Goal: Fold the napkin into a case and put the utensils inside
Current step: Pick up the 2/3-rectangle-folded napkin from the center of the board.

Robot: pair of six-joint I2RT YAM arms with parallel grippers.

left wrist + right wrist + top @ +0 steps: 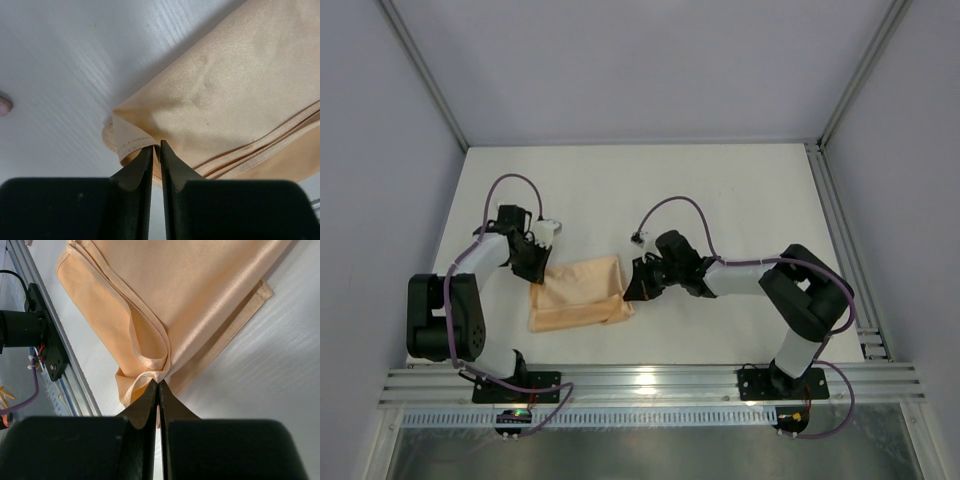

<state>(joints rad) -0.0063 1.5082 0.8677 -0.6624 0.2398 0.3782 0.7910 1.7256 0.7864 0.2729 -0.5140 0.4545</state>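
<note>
Top external view is showing the napkin lying folded into a broad peach-orange band on the white table, toward the near edge and between the two arms. The left gripper is coming down on the cloth's far left corner, and the right gripper is meeting its right end; both are touching the fabric.

Seen from the left wrist, the black fingers are standing almost together with only a sliver between them, and they are pinching the stitched hem of a curled corner. Several stacked cloth edges are running off to the right beside that corner. A small pinkish shape is poking in at the left edge of this view (too little of it is showing to tell what it is).

Seen from the right wrist, the fingers are pressing tight together and clamping a loop of hem where the upper layer is bunching up. A lower layer is sticking out past the fold as a flat corner on the table. The aluminium rail at the table's near edge is running along the left of that view.
</note>
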